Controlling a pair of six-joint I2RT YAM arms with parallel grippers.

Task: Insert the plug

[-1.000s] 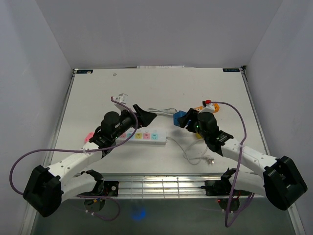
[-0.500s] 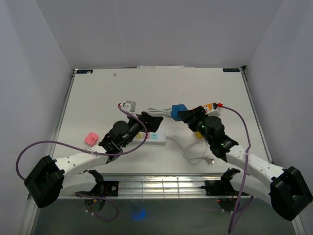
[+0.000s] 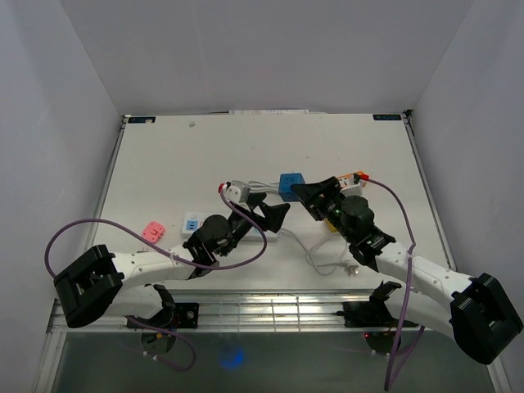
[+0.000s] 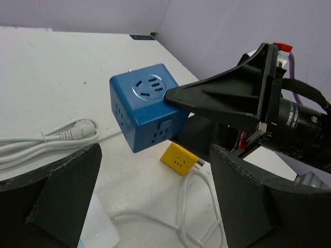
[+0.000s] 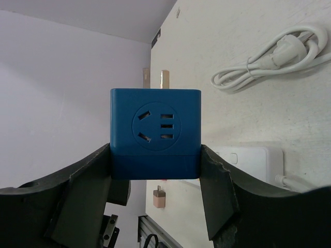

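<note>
Swinging inward, released left jaws now face the blue cube plug (image 4: 147, 106) clenched by right jaws, suggesting handover.

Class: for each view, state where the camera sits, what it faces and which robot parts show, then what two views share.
Top external: above and behind the bases, looking down at the table; left arm and right arm show.
Left wrist: on the left arm, looking between its own open jaws at the blue plug cube in the right arm's jaws.
Right wrist: on the right arm, looking along its own jaws clamped on the cube.
Shared: both wrist views show the cube and coiled white cable.
</note>
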